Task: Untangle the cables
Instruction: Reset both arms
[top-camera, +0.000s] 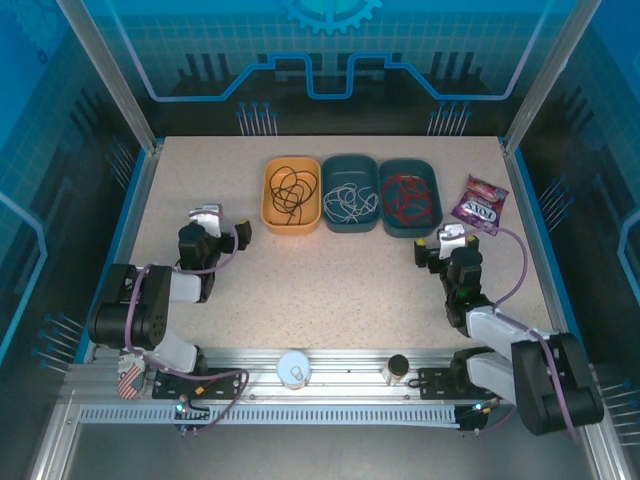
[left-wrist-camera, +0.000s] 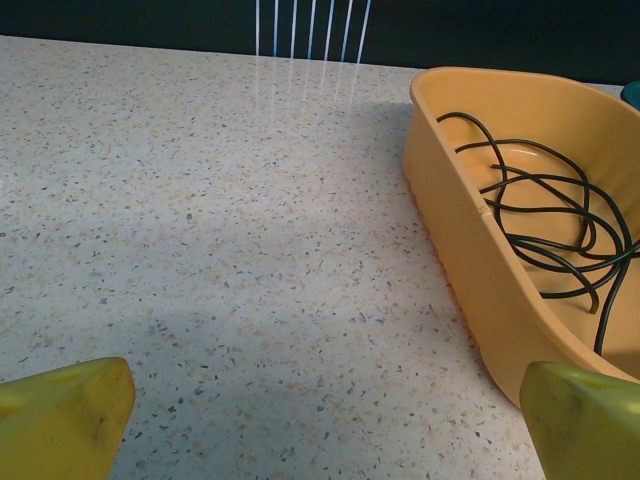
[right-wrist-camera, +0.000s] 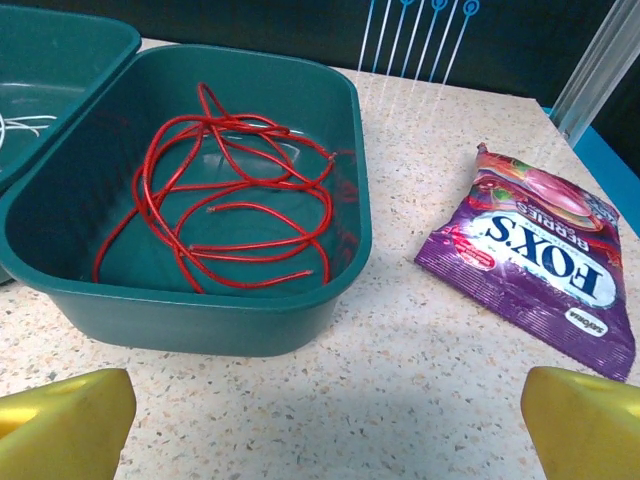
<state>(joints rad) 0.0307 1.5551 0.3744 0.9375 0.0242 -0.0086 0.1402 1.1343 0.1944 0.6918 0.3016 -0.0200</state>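
Three bins stand in a row at the back of the table, cable in each. The black cables loop in the orange bin (top-camera: 291, 224) (left-wrist-camera: 470, 260). A white-grey cable (top-camera: 349, 200) lies in the middle teal bin (top-camera: 350, 227). The red cables lie in the right teal bin (top-camera: 411, 231) (right-wrist-camera: 220, 315). My left gripper (top-camera: 226, 226) (left-wrist-camera: 330, 410) is open over bare table, left of the orange bin. My right gripper (top-camera: 441, 243) (right-wrist-camera: 330, 415) is open over bare table, just in front of the red cables' bin.
A purple candy packet (top-camera: 481, 203) (right-wrist-camera: 540, 255) lies right of the teal bins. A white cap (top-camera: 294, 369) and a small dark cylinder (top-camera: 398, 368) sit on the front rail. Metal frame posts and blue walls ring the table (top-camera: 330, 280).
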